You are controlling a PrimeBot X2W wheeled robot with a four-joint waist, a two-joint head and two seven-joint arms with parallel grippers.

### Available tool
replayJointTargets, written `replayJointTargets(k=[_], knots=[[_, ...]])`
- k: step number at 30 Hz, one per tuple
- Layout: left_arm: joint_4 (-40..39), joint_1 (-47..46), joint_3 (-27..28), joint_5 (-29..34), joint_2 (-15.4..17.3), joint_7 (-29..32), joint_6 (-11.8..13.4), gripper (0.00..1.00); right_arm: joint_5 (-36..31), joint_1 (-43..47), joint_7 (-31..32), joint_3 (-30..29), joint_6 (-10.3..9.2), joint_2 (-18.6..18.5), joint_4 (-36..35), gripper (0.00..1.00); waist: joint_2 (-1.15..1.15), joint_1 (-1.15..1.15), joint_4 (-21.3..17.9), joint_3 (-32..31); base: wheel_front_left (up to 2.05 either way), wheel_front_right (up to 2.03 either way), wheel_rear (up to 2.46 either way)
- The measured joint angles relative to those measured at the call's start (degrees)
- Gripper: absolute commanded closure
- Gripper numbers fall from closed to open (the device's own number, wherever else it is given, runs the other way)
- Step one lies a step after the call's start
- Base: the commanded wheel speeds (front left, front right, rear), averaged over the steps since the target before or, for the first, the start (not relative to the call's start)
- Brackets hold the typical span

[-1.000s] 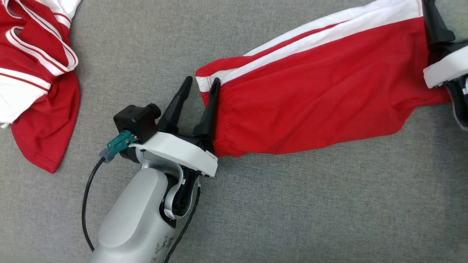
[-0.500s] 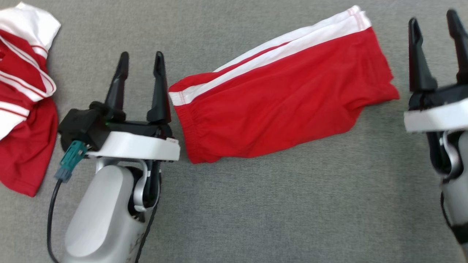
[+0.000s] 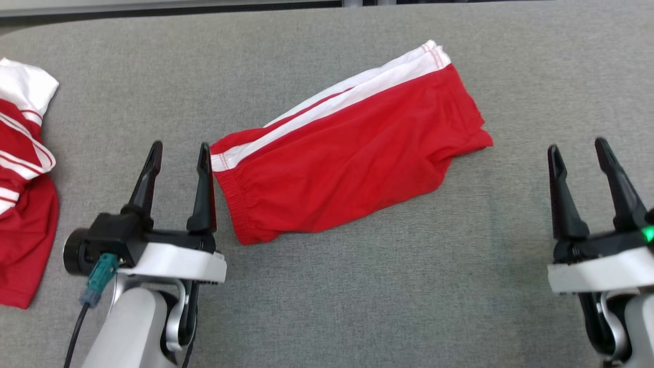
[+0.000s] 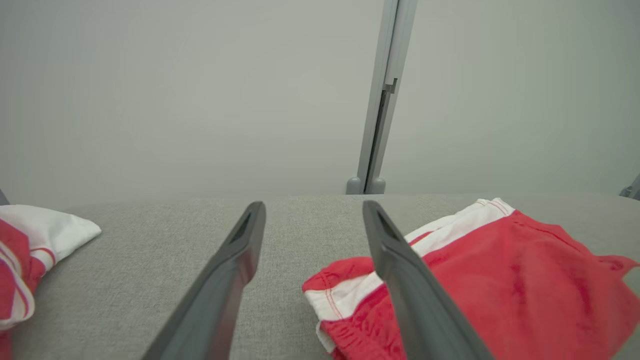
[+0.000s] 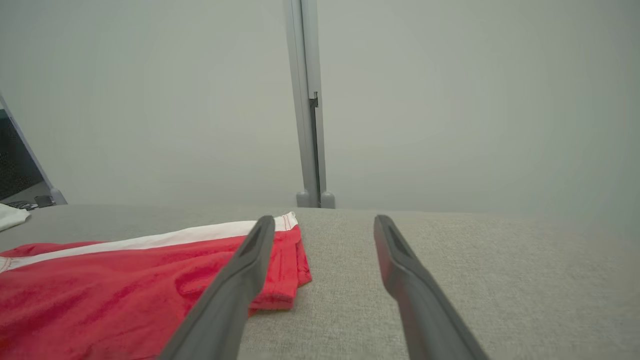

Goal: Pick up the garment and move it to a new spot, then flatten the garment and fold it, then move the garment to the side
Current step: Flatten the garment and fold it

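Note:
The garment (image 3: 347, 158) is a pair of red shorts with white side stripes, lying folded and slanted on the grey table (image 3: 357, 286). My left gripper (image 3: 180, 148) stands open just left of its waistband end, nothing between the fingers. Well to the right of its hem end, my right gripper (image 3: 576, 145) is open and empty too. In the left wrist view the garment (image 4: 500, 280) lies right of my left gripper (image 4: 314, 205), partly behind the right finger. In the right wrist view the garment (image 5: 125, 280) lies left of my right gripper (image 5: 325, 218).
A second red and white garment (image 3: 25, 204) lies crumpled at the table's left edge and is also seen as a heap (image 4: 30, 240) in the left wrist view. The table's far edge (image 3: 204, 10) meets a pale wall with an upright post (image 4: 380, 100).
The head view has pulled back and shifted. Both grippers have come away from the garment's two ends and drawn back toward the near side, open; the garment lies still.

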Motion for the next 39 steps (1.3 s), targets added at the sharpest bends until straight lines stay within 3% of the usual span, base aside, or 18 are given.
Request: replayJointTargets(k=[7, 25, 32, 39], knots=[[-0.04, 4.01, 0.09, 0.14, 0.62, 0.00, -0.46, 0.00, -0.82, 5.83, 1.65, -0.62, 0.00, 1.51, -2.99, 0.00, 0.00, 0.00, -1.05, -2.13, 0.00, 0.00, 0.00], [-0.66, 4.72, -0.38, 0.13, 0.81, 0.00, -0.37, 0.00, -0.80, 7.23, 3.43, -1.82, 0.00, 2.20, -5.48, 0.00, 0.00, 0.00, -0.72, -2.46, 0.00, 0.00, 0.00], [-1.22, 3.53, -0.90, 0.12, 0.54, 0.00, -0.38, 0.00, -0.45, 5.88, 4.46, -1.46, 0.00, 0.54, -4.86, 0.00, 0.00, 0.00, 0.45, -0.76, 0.00, 0.00, 0.00], [-2.50, -1.46, -1.76, 0.65, -1.59, 0.00, -0.99, 0.00, 0.96, -3.72, 5.93, 0.85, 0.00, -3.10, 0.37, 0.00, 0.00, 0.00, 2.92, 4.87, 0.00, 0.00, 0.00]])
